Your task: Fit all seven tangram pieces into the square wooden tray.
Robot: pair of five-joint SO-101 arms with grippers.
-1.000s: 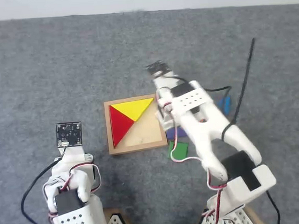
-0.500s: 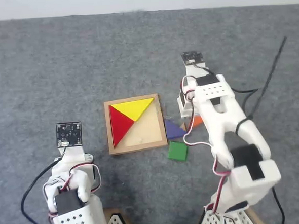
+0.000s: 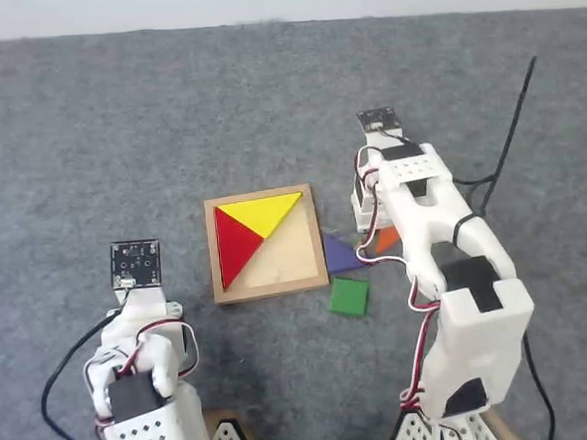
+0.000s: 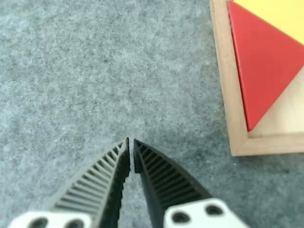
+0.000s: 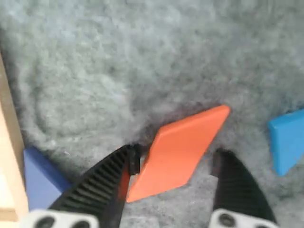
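Observation:
The square wooden tray (image 3: pixel 316 241) lies mid-table with a yellow triangle (image 3: pixel 260 212) and a red triangle (image 3: pixel 235 245) in it. To its right on the carpet are a purple triangle (image 3: pixel 340 254), a green square (image 3: pixel 349 296) and an orange parallelogram (image 3: pixel 385 239). My right gripper (image 5: pixel 175 154) is open and low over the orange parallelogram (image 5: pixel 183 149), one finger on each side of it. A blue piece (image 5: pixel 287 140) lies just beyond. My left gripper (image 4: pixel 130 142) is shut, holding nothing, over bare carpet near the tray's corner (image 4: pixel 228 95).
Grey carpet covers the table. The right arm's cable (image 3: pixel 499 158) trails off to the far right. The left arm (image 3: pixel 138 369) sits at the near left, away from the loose pieces.
My right arm has swung right from the tray's right edge to the orange parallelogram, uncovering the purple and green pieces. The left arm has not moved.

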